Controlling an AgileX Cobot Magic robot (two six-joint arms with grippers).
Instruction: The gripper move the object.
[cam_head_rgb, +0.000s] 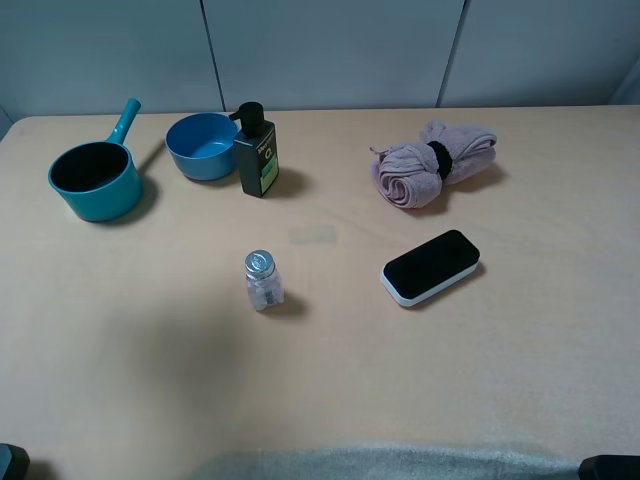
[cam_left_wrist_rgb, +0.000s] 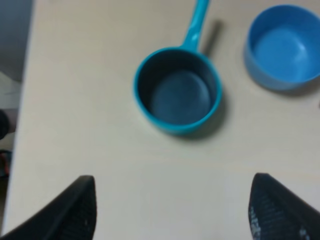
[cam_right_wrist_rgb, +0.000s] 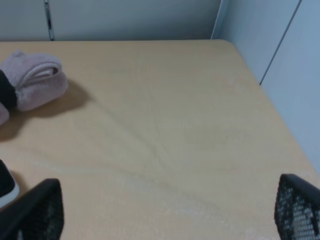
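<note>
The blue bowl (cam_head_rgb: 202, 146) stands at the back left of the table, between the teal pot and a black bottle. In the left wrist view the bowl (cam_left_wrist_rgb: 283, 47) sits beside the pot (cam_left_wrist_rgb: 178, 90), both well ahead of my left gripper (cam_left_wrist_rgb: 170, 220). The left gripper is open and empty, its black fingertips (cam_left_wrist_rgb: 75, 212) wide apart above bare table. My right gripper (cam_right_wrist_rgb: 165, 215) is also open and empty, over the table's right side, far from the bowl. Only dark bits of the arms show at the bottom corners of the exterior view.
A teal pot with a long handle (cam_head_rgb: 94, 178) stands left of the bowl. A black pump bottle (cam_head_rgb: 256, 152) touches the bowl's right side. A small clear jar (cam_head_rgb: 263, 280), a black-and-white flat case (cam_head_rgb: 431, 266) and a rolled pink towel (cam_head_rgb: 432, 164) lie mid-table and right.
</note>
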